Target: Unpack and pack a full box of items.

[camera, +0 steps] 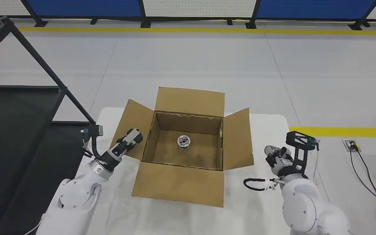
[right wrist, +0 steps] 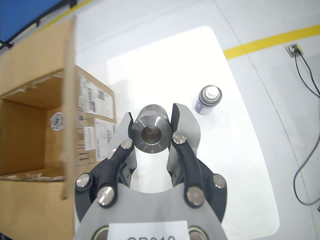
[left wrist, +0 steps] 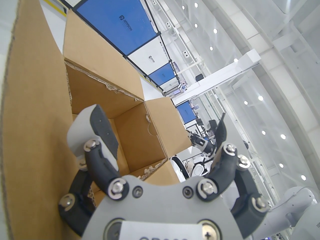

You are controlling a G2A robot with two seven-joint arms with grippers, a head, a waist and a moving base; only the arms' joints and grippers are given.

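While the box (camera: 179,183) lies open on the desk (camera: 235,220) in the top view, your left pincer (camera: 134,136) is beside its left flap. In the left wrist view it stands wide and empty. In the right wrist view, your right pincer (right wrist: 152,118) grips a metal cylinder (right wrist: 151,136) with its long axis toward the desk. I think it is best to lower it straight, apart from the spray can (right wrist: 208,99).

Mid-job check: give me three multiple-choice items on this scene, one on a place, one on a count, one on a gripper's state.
1. Where does the spray can stand? A inside the box; B on the table; C in a gripper.
2. How many items show inside the box? A one; B none; C three.
3. The right gripper is: A open; B shut, empty; C shut on the metal cylinder.
Key: 1B, it stands beside the box; 2A, one small round item lies there; 3C, jaws clamp it.
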